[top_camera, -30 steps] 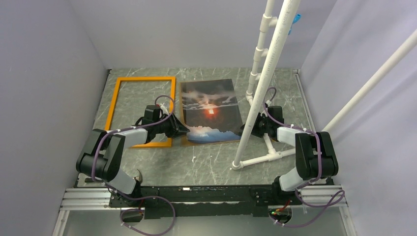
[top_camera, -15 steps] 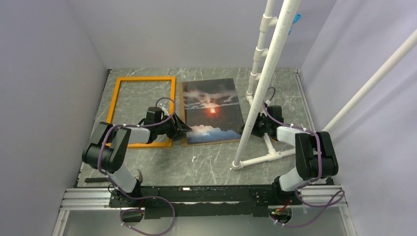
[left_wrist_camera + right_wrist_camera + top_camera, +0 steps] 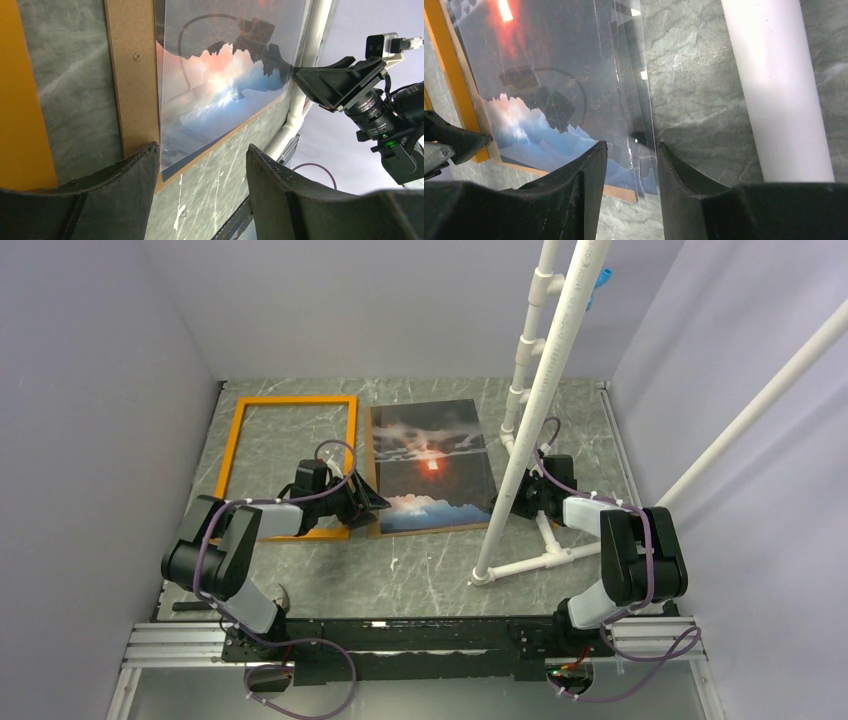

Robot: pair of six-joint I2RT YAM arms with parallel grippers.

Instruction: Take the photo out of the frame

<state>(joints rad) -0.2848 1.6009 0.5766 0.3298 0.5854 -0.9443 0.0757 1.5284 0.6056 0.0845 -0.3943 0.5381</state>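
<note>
The photo (image 3: 430,465), dark with a red sun, lies flat on a brown backing board (image 3: 132,85) in the middle of the table, outside the orange frame (image 3: 285,465). The empty frame lies flat just to its left. My left gripper (image 3: 375,502) is at the photo's near left corner, open, with only table and the print's corner (image 3: 175,165) between its fingers. My right gripper (image 3: 503,505) is at the near right corner, jaws apart. In the right wrist view the edge of a clear sheet (image 3: 634,75) over the photo (image 3: 539,75) runs between its fingers (image 3: 596,160).
A white pipe stand (image 3: 545,390) rises right beside the right gripper, its foot (image 3: 520,565) on the table; it fills the right of the right wrist view as a thick pipe (image 3: 774,85). Grey walls close in on three sides. A dark tool (image 3: 195,606) lies by the left arm's base.
My left gripper has opened and let go of the photo's near left corner, which has settled flat. The left elbow swung slightly. The right arm has barely moved.
</note>
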